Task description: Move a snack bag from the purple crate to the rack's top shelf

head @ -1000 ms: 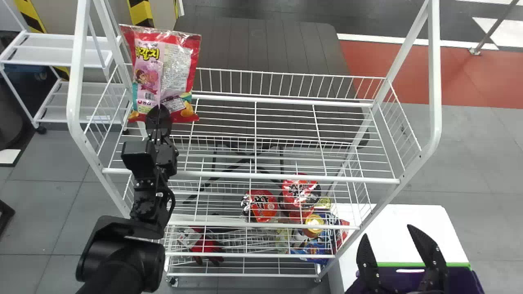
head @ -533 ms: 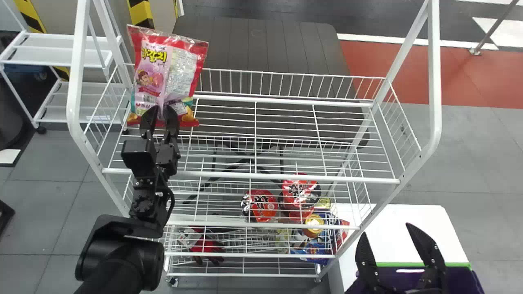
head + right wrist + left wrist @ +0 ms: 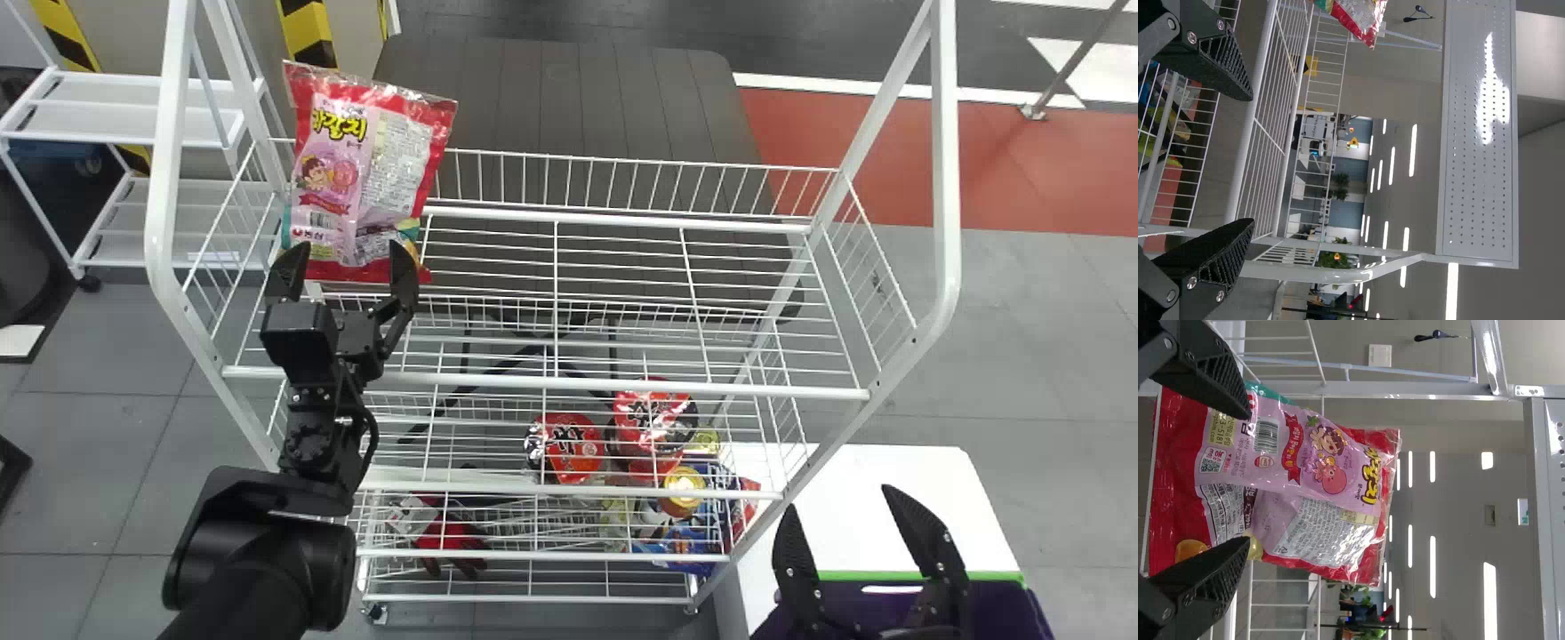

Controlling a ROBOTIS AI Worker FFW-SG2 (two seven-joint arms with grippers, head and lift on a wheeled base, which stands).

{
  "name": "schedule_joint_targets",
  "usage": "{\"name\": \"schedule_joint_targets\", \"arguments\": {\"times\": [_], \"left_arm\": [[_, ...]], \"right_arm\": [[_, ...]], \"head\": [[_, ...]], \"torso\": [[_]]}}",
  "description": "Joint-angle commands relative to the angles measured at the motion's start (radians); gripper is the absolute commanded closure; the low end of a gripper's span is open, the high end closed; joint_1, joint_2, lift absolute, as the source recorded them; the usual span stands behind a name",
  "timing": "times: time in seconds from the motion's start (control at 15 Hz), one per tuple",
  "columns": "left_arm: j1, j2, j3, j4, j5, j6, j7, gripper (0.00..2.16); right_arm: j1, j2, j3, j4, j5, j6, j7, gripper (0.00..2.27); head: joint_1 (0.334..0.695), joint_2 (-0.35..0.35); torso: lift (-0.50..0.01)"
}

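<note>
In the head view my left gripper (image 3: 343, 267) stands open at the left end of the rack's top shelf (image 3: 551, 302), just in front of the snack bag (image 3: 364, 178). The pink and red bag stands upright at that shelf's back left corner, free of the spread fingers. From the left wrist, the bag (image 3: 1318, 480) shows beyond the open left gripper (image 3: 1248, 477). My right gripper (image 3: 845, 507) is parked open over the purple crate (image 3: 987, 604) at the lower right; in its wrist view the right gripper (image 3: 1253, 160) has nothing between its fingers.
Red-lidded cups (image 3: 569, 447) and other packages sit on the lower shelves, with red gloves (image 3: 449, 538) at lower left. The rack's white side posts (image 3: 163, 178) rise close beside the left arm. A white table (image 3: 889, 471) stands at right.
The left gripper's fingers have opened from nearly shut and let go of the bag. The bag has shifted slightly right and settled a little lower. The right gripper has stayed nearly still.
</note>
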Motion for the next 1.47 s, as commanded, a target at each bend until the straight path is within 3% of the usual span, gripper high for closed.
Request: {"name": "schedule_joint_targets", "arguments": {"times": [0.0,0.2,0.33,0.6,0.93,1.4], "left_arm": [[0.000,-0.003,0.000,-0.002,0.005,-0.015,0.000,0.10],[0.054,-0.003,-0.003,-0.085,0.003,-0.003,0.006,0.10],[0.192,-0.003,-0.002,-0.366,-0.011,0.249,-0.001,0.09],[0.468,0.018,0.043,-0.878,-0.031,0.454,-0.024,0.09],[0.782,0.063,0.100,-1.312,-0.054,0.553,-0.023,0.11],[1.146,0.170,0.112,-1.574,-0.054,0.510,0.066,0.11]], "right_arm": [[-0.002,0.001,0.001,0.000,0.002,0.000,0.000,0.18],[-0.001,0.001,0.001,-0.002,-0.001,0.003,-0.003,0.18],[0.005,0.001,0.001,-0.017,0.001,0.009,-0.005,0.18],[0.073,0.012,0.015,-0.189,0.007,0.129,-0.006,0.18],[0.134,0.034,0.042,-0.488,0.050,0.380,-0.035,0.19],[0.303,0.037,0.123,-0.856,0.062,0.681,-0.155,0.19]], "head": [[0.695,-0.087],[0.695,-0.085],[0.695,-0.091],[0.695,-0.119],[0.695,-0.053],[0.695,0.049]], "torso": [[0.000],[0.000],[0.000],[0.000],[0.000],[0.000]]}}
